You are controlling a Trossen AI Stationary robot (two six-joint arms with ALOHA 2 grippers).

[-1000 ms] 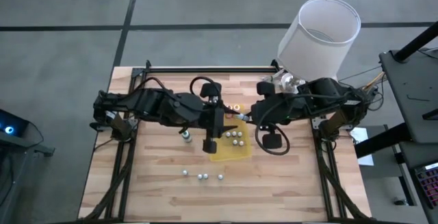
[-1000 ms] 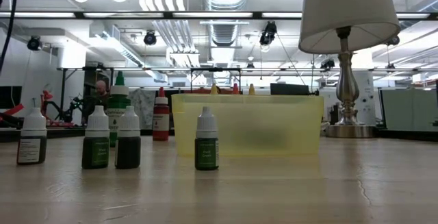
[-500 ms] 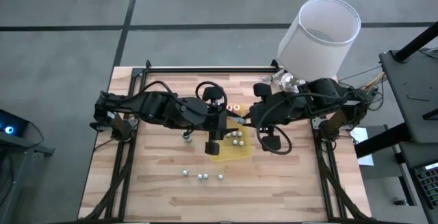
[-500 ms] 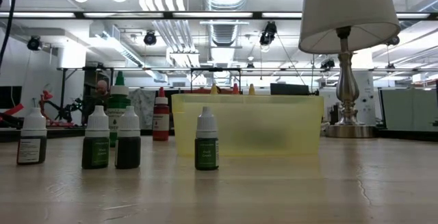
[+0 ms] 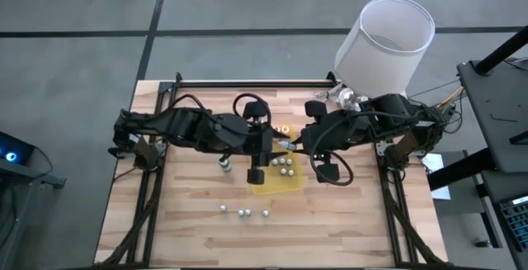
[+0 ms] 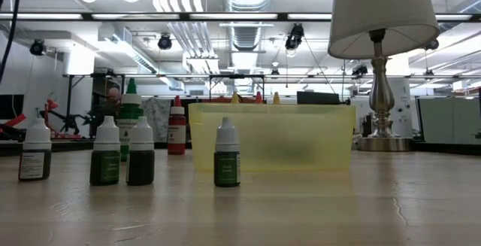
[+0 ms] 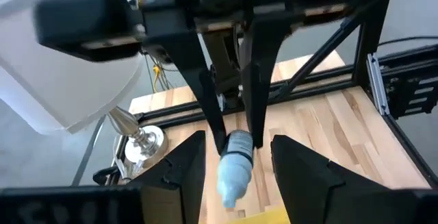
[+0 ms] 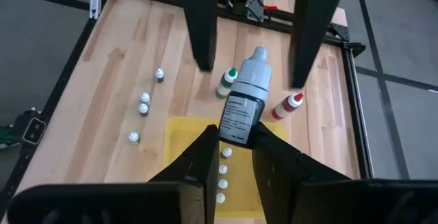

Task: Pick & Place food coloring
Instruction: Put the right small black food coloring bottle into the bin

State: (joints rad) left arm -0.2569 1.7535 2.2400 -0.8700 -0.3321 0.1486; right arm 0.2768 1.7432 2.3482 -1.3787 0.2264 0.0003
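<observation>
A small food coloring bottle (image 8: pixel 245 101) with a dark label and a pale cap hangs in the air above the yellow bin (image 8: pixel 183 138). My right gripper (image 8: pixel 236 133) is shut on it. My left gripper (image 7: pixel 237 142) faces it from the table's left and is open. Its fingers (image 8: pixel 200 39) stand on either side of the bottle's cap (image 8: pixel 258 63) without touching. In the high view the two grippers meet over the bin's far edge (image 5: pixel 285 144). More small bottles (image 8: pixel 223 168) stand inside the bin. My right gripper pinches the bottle's labelled body (image 8: pixel 235 129) near its base between its two fingers. The fingers come from the table's right, slanting down. The bottle juts out beyond the fingertips, cap (image 7: pixel 233 176) toward the left arm. It is lifted clear above the bin.
Several small bottles (image 5: pixel 243 212) stand on the wood near the bin, toward the table's left and near side. A green-tipped bottle (image 8: pixel 227 81) and a red one (image 8: pixel 287 105) stand by the bin's left side. A lamp (image 5: pixel 384 43) stands at the far right corner.
</observation>
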